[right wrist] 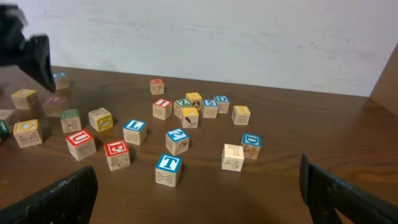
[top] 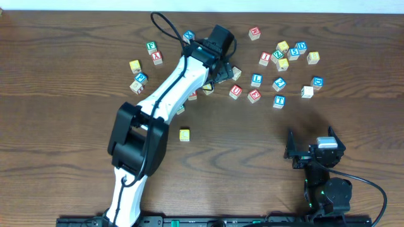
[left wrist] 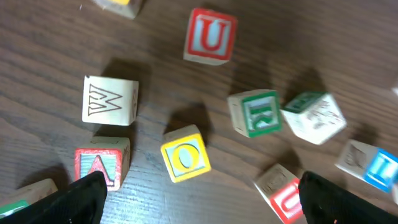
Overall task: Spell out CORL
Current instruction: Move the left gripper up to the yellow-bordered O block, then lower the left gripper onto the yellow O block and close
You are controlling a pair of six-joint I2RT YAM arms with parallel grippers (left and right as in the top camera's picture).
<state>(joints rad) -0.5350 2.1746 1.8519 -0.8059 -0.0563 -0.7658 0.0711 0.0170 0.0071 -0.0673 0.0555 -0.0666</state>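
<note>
The O cube (left wrist: 185,154) sits flat on the wood, its top face framed in yellow around a pale O. The R cube (left wrist: 255,113) is just to its right, apart from it and turned askew, with a green frame and a green letter. The L cube (top: 256,80), with a blue L on top, lies farther right of the O cube. A second yellow-faced cube (top: 184,134), its letter too small to read, stands alone well apart from the O cube on the robot's side.

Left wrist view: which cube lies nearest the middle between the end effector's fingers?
The yellow O cube. It sits centrally just ahead of the left end effector; the red A cube and the green R cube lie off to either side.
</note>
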